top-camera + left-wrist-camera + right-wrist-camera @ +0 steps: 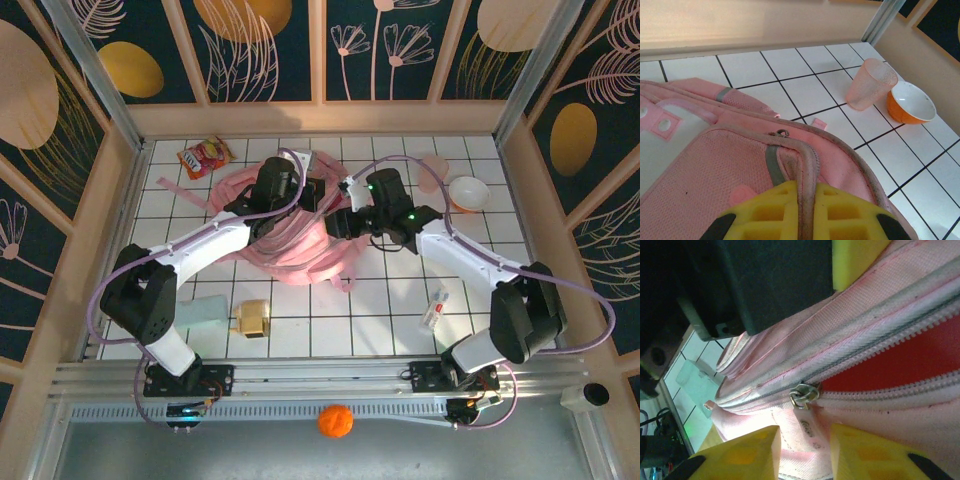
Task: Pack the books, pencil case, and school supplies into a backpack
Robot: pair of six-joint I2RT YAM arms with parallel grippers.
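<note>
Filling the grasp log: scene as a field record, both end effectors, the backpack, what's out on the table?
left end effector: shut on backpack rim
right end effector: open, fingers either side of zipper pull, not gripping
zipper: partly open, red inside
unpacked: pencil case, tan box, white oblong item
other: snack bag, pink cup, orange bowl

Mid-frame: pink backpack (pixel 305 262), under both arms. Lower left: mint pencil case (pixel 205 310) w/ tan box (pixel 252 318) just beside. Lower right: white oblong item (pixel 435 308). Upper left: snack bag (pixel 205 155).
</note>
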